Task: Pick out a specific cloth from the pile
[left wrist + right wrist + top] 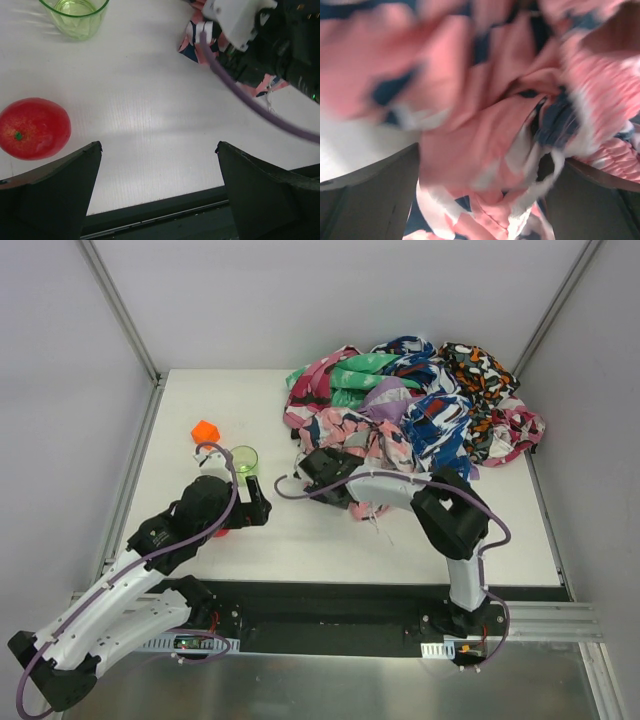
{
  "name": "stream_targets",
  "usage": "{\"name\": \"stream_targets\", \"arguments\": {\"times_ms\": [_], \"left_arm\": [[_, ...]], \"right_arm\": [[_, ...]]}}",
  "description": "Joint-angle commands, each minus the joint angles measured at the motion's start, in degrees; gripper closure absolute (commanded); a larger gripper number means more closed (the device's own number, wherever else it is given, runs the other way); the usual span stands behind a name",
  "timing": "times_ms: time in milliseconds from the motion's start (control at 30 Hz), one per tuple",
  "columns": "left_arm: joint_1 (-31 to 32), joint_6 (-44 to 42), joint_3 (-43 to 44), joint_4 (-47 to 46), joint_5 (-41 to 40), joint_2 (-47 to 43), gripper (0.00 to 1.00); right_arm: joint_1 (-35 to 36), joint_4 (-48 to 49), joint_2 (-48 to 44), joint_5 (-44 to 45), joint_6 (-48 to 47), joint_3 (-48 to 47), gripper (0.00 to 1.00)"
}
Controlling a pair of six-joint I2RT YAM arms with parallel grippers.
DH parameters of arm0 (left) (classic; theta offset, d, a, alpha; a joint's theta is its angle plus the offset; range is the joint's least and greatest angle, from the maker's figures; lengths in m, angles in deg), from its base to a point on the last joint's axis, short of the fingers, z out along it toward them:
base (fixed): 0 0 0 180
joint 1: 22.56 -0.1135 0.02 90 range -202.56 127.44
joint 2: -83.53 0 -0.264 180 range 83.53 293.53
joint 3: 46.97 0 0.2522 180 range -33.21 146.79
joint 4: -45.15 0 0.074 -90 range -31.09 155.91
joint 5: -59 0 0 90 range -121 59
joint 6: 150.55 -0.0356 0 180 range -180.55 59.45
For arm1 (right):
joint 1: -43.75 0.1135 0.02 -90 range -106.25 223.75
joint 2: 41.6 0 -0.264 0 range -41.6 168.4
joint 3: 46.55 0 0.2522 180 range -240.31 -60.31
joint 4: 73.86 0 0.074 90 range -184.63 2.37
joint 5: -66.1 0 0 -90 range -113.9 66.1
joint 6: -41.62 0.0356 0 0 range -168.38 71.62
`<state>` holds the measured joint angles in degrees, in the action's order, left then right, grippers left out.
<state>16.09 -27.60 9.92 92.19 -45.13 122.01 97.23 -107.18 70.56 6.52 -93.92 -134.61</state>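
Note:
The pile (420,405) of bright patterned cloths lies at the table's back right. The lavender cloth (390,398) shows as a plain purple patch on top of the pile's middle, partly buried. My right gripper (320,468) is at the pile's near-left edge, well short of the lavender cloth. In the right wrist view its jaws stand wide apart, and blurred pink cloth with dark and white print (485,125) fills the gap (480,160). No lavender shows there. My left gripper (255,505) is open and empty over bare table (159,150).
An orange cube (205,430) and a green cup (243,459) stand left of the pile. A red tomato (34,127) lies by my left fingers. The right arm and its purple cable (250,95) cross the left wrist view. Grey walls enclose the table.

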Motion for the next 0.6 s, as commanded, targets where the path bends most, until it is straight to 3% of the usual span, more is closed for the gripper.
{"name": "stream_targets", "arguments": {"times_ms": [0, 67, 267, 367, 567], "left_arm": [[0.37, 0.89, 0.72, -0.85, -2.74, 0.63, 0.01], [0.28, 0.98, 1.69, -0.85, -3.44, 2.12, 0.01], [0.37, 0.89, 5.11, -3.21, -3.19, 10.02, 0.01], [0.37, -0.95, 7.57, -7.33, 0.06, 16.52, 0.01], [0.37, -3.94, 16.18, -14.99, 12.44, 33.12, 0.01]], "right_arm": [[-7.75, 2.57, 1.14, 13.87, -0.35, -6.9, 0.06], [-10.75, 4.95, -0.79, 14.76, 1.15, -8.83, 0.11], [-21.73, 6.55, -3.09, 15.04, 8.0, -16.12, 0.12], [-26.74, 2.6, -0.46, 12.66, 10.99, -20.6, 0.11], [-40.0, -11.8, 9.73, -2.97, 24.15, -33.33, 0.1]]}}
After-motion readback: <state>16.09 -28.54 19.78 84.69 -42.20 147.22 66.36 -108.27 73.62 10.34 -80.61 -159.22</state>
